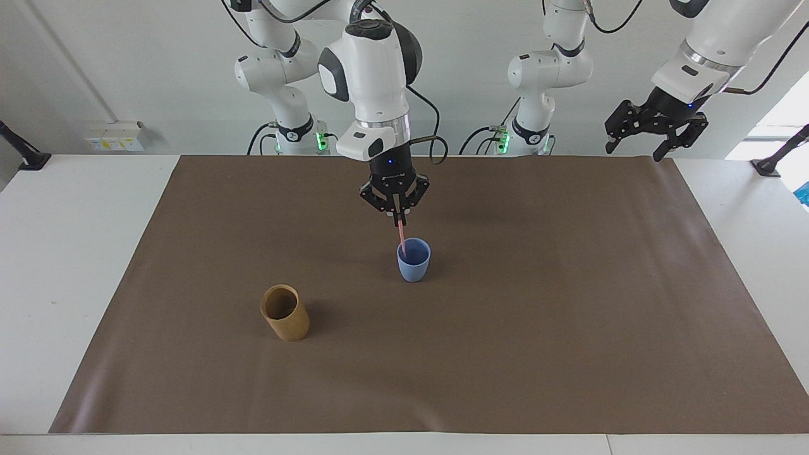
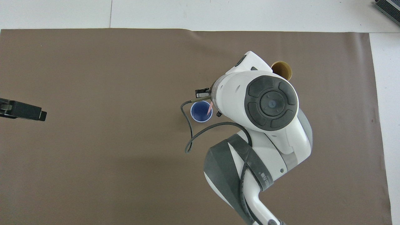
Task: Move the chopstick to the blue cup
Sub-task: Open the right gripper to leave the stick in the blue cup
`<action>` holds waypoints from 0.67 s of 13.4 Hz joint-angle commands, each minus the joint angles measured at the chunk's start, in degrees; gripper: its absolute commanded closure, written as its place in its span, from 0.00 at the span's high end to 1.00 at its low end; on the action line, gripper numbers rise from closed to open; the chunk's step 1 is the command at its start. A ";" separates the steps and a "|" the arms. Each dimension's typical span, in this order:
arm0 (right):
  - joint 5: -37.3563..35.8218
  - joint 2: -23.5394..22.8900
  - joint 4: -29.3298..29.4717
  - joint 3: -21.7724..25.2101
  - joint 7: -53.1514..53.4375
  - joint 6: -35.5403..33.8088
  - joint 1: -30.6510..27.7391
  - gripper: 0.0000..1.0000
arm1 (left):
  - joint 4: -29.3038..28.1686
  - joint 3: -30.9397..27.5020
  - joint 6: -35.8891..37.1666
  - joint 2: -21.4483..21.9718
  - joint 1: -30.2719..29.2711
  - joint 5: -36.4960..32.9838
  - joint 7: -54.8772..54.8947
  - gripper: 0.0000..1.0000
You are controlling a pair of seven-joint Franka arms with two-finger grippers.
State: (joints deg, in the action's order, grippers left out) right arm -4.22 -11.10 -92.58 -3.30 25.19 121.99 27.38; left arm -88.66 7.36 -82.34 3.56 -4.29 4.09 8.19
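Observation:
The blue cup (image 1: 413,260) (image 2: 201,112) stands upright near the middle of the brown mat. My right gripper (image 1: 399,220) hangs just above the cup's rim, shut on the top of the pale pink chopstick (image 1: 402,239) (image 2: 209,109). The chopstick hangs almost upright with its lower end inside the cup's mouth. In the overhead view the right arm's wrist covers the right gripper itself. My left gripper (image 1: 637,144) (image 2: 40,115) waits open and empty, high over the mat at the left arm's end.
A tan-brown cylindrical cup (image 1: 285,312) (image 2: 282,69) stands upright on the brown mat (image 1: 569,328), farther from the robots than the blue cup and toward the right arm's end. The right arm's black cable (image 2: 190,137) loops beside the blue cup.

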 commanded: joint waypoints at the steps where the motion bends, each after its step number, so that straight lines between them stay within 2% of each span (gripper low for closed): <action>1: -0.27 -0.84 -1.11 -0.48 -1.11 2.80 0.22 0.00 | -1.17 0.90 2.88 1.71 -0.36 -3.38 0.17 1.00; 4: -0.09 -2.87 -1.02 -0.48 0.04 5.63 2.24 0.00 | -1.61 0.90 2.10 1.89 -0.72 -2.95 -7.81 1.00; 5: -0.09 -2.87 -1.11 -0.48 -0.31 5.54 2.24 0.07 | -1.52 0.99 1.92 1.81 -0.45 -2.86 -8.01 1.00; 6: -0.18 -2.87 -1.02 -0.48 -0.40 5.45 2.24 0.27 | -1.61 0.90 1.84 1.80 -0.45 -2.77 -8.10 1.00; 7: -0.18 -2.87 -1.02 -0.39 -0.40 5.45 2.24 0.41 | -1.52 0.90 2.27 1.89 -0.71 -2.77 -8.10 1.00; 8: -0.18 -2.96 -0.85 -0.39 -0.23 5.54 2.16 0.54 | -1.61 0.90 2.36 1.89 -0.72 -2.77 -7.75 1.00; 9: -0.18 -3.22 -0.41 -0.39 -0.05 5.54 2.16 0.61 | -1.43 0.90 2.36 1.89 -0.37 -2.77 -7.83 1.00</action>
State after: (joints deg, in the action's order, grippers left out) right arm -4.21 -14.38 -93.15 -3.40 25.22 126.73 30.08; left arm -88.68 7.82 -80.24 3.93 -4.30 1.82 1.01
